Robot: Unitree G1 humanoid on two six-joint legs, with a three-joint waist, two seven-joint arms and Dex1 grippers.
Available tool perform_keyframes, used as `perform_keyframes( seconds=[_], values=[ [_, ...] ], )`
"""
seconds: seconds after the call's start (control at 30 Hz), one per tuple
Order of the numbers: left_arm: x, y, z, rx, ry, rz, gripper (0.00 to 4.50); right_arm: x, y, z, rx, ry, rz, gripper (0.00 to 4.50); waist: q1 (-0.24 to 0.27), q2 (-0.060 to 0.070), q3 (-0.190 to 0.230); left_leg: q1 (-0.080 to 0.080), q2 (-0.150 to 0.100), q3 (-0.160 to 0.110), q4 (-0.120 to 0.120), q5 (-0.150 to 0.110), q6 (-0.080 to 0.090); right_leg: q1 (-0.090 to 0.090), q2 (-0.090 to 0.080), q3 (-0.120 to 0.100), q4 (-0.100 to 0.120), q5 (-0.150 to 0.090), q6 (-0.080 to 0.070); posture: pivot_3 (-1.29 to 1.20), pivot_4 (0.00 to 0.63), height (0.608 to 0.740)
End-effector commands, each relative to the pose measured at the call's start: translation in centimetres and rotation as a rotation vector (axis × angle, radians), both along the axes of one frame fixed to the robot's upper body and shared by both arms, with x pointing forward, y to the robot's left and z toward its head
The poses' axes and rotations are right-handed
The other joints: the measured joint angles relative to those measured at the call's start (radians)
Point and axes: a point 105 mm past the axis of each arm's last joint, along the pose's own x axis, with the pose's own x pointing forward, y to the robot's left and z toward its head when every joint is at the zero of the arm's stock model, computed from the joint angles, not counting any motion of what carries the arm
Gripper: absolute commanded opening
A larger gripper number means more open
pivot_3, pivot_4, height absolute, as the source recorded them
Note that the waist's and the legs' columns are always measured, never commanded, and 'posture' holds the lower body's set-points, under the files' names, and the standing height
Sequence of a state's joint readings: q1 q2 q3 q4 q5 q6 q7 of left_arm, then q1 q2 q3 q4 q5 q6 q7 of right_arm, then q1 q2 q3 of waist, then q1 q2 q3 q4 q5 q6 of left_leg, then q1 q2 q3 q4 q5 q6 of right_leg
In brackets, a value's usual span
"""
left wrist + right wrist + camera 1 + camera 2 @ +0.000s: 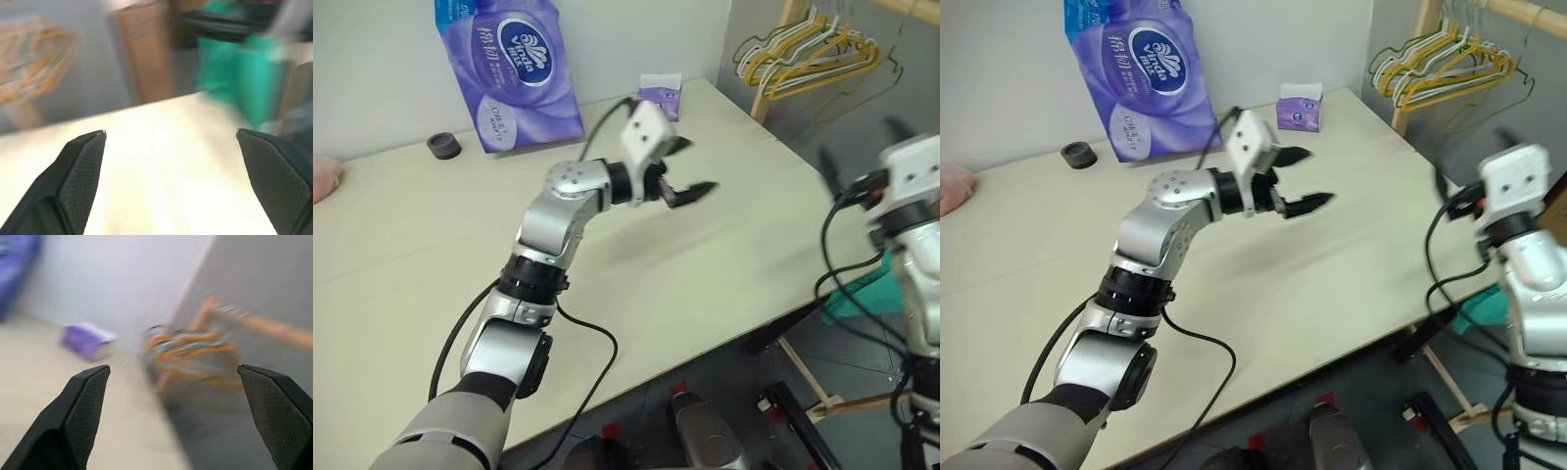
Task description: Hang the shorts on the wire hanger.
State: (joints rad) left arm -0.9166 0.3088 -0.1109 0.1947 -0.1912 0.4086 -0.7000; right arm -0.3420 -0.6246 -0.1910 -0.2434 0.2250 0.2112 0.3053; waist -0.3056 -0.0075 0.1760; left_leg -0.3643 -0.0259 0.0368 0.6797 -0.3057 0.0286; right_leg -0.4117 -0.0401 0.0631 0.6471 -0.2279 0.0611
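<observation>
Your left gripper [1304, 179] hangs over the table [1332, 284] with its fingers spread wide and nothing between them; your right gripper [858, 155], off the table's right edge, is just as wide and empty; the shorts [858, 293] show as teal cloth below that edge; farther back, hangers [1445, 67] crowd the wooden rack, the wire hanger [1524, 83] at the right end of the row.
</observation>
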Motion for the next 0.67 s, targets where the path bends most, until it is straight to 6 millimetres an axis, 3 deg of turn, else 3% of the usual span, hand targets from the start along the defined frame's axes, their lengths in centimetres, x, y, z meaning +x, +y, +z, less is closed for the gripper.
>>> perform_keyframes(
  seconds=[0.03, 0.13, 0.3, 0.53, 0.67],
  values=[
    [2.1, 8.0, -1.3, -0.109, -0.002, 0.46, 4.5, -0.5, 4.7, -1.8, 0.019, 0.054, 0.192, 4.46, 0.007, 0.0, -0.002, 0.0, 0.0, -0.001, 0.0, 0.0, 0.0, 0.0, 0.0, -0.001, 0.0, 0.001, -0.001, -0.22, 0.112, 0.74],
    [1.2, 12.8, -3.9, -0.08, -0.022, 0.753, 4.5, -0.4, 6.7, -3.8, 0.031, 0.108, 0.271, 4.46, 0.03, 0.0, -0.004, 0.0, 0.001, -0.003, 0.0, 0.0, 0.0, -0.001, 0.0, -0.002, 0.001, 0.002, -0.002, -0.17, 0.105, 0.74],
    [-2.4, 17.7, -8.1, -0.072, 0.016, 1.036, 4.5, 0.5, 8.8, -6.8, 0.14, 0.226, 0.365, 4.46, 0.11, -0.011, -0.011, -0.004, 0.001, -0.004, 0.0, 0.0, 0.0, -0.007, 0.0, -0.004, 0.003, 0.003, -0.004, -0.1, 0.101, 0.74],
    [-5.4, 20.3, -12.9, -0.12, 0.104, 1.164, 4.5, 2.6, 11.8, -10.2, 0.231, 0.346, 0.434, 4.46, 0.231, -0.02, -0.023, -0.008, 0.002, -0.008, 0.001, 0.002, -0.004, -0.008, -0.005, -0.018, 0.002, 0.008, -0.011, -0.02, 0.111, 0.74],
    [-5.6, 20.1, -13.2, -0.169, 0.126, 1.14, 4.5, 3.0, 12.6, -10.8, 0.237, 0.359, 0.456, 4.46, 0.269, -0.021, -0.023, -0.011, 0.002, -0.013, 0.001, 0.005, -0.005, -0.009, -0.005, -0.022, 0.001, 0.01, -0.014, 0.02, 0.122, 0.74]
  ],
)
